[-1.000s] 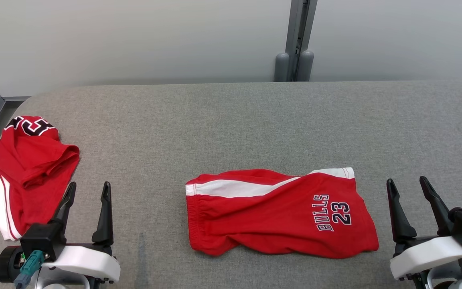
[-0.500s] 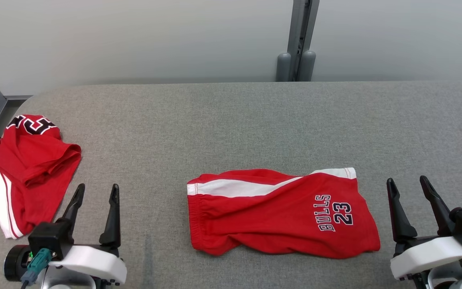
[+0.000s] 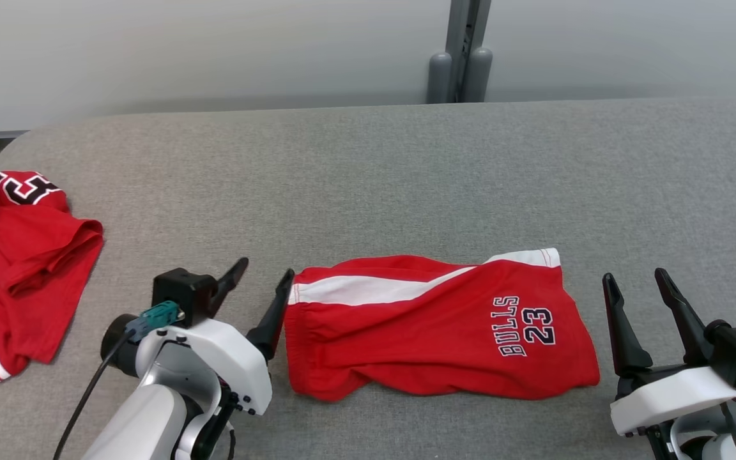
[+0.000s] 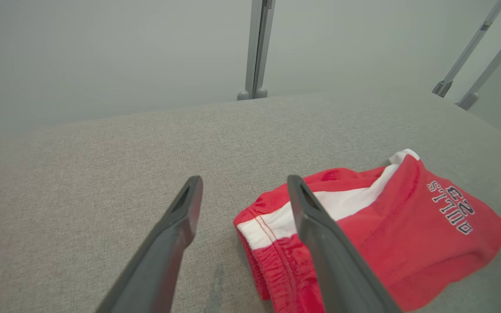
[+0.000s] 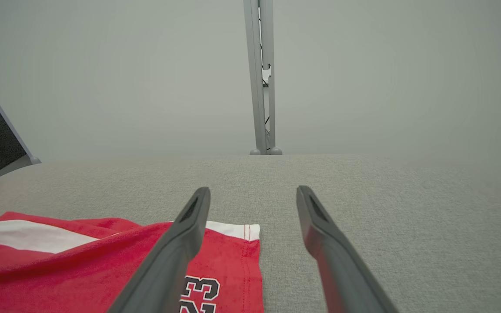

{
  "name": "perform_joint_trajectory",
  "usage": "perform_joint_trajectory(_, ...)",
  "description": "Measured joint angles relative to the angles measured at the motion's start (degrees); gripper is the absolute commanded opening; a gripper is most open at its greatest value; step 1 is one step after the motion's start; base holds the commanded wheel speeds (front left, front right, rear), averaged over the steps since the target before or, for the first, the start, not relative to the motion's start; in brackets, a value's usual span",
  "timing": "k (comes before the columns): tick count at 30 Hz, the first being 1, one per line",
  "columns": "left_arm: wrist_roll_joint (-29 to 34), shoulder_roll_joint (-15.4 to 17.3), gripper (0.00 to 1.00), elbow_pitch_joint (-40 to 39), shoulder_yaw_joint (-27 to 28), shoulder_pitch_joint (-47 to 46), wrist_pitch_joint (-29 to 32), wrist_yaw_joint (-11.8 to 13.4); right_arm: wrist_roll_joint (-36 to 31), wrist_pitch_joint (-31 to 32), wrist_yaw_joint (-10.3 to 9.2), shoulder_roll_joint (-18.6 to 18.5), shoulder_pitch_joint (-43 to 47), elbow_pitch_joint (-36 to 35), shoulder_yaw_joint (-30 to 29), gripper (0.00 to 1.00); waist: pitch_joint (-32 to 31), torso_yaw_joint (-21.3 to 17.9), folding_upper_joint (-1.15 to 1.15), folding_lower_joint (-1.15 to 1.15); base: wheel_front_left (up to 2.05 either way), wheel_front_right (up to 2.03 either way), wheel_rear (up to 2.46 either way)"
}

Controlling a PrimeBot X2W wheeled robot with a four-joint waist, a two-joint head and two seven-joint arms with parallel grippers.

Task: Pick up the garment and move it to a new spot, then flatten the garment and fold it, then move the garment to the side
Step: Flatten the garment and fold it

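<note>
Table (image 3: 406,172) open around shorts (image 3: 432,332); jersey (image 3: 16,268) far left.

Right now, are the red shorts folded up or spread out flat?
Folded over, not spread out: the red shorts lie as one rumpled bundle on the grey table, cloth layers stacked at the waistband end.
</note>
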Motion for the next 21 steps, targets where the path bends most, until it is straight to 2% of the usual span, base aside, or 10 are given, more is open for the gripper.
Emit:
perform_joint_trajectory(7, -2.8, -1.4, 1.00, 4.9, -2.1, -0.9, 5.9, -1.5, 0.8, -0.8, -0.01, 0.0, -0.2, 1.2, -0.1, 1.00, 1.1, -1.7, 0.00, 0.00, 0.00, 0.00, 0.00)
perform_joint_trajectory(15, -4.7, -1.7, 1.00, 7.0, -2.0, -0.9, 7.1, -2.0, 1.1, -1.4, 0.00, 0.0, -1.0, 1.7, -0.1, 1.00, 2.2, -2.3, 0.00, 0.00, 0.00, 0.00, 0.00)
perform_joint_trajectory(16, -4.7, -1.7, 0.44, 7.0, -2.1, -0.9, 7.1, -2.2, 1.1, -1.5, -0.01, 0.0, -1.1, 1.8, -0.1, 1.00, 2.3, -2.3, 0.00, 0.00, 0.00, 0.00, 0.00)
perform_joint_trajectory(17, -4.9, -1.7, 0.00, 7.1, -2.1, -0.9, 7.2, -2.5, 1.2, -1.6, 0.00, 0.0, -1.1, 1.9, -0.1, 1.00, 2.4, -2.3, 0.00, 0.00, 0.00, 0.00, 0.00)
perform_joint_trajectory(21, -5.1, -1.4, 0.00, 7.2, -2.3, -1.3, 7.1, -3.0, 1.3, -1.8, 0.00, 0.0, -1.4, 2.2, -0.2, 1.00, 2.7, -2.5, 0.00, 0.00, 0.00, 0.00, 0.00)
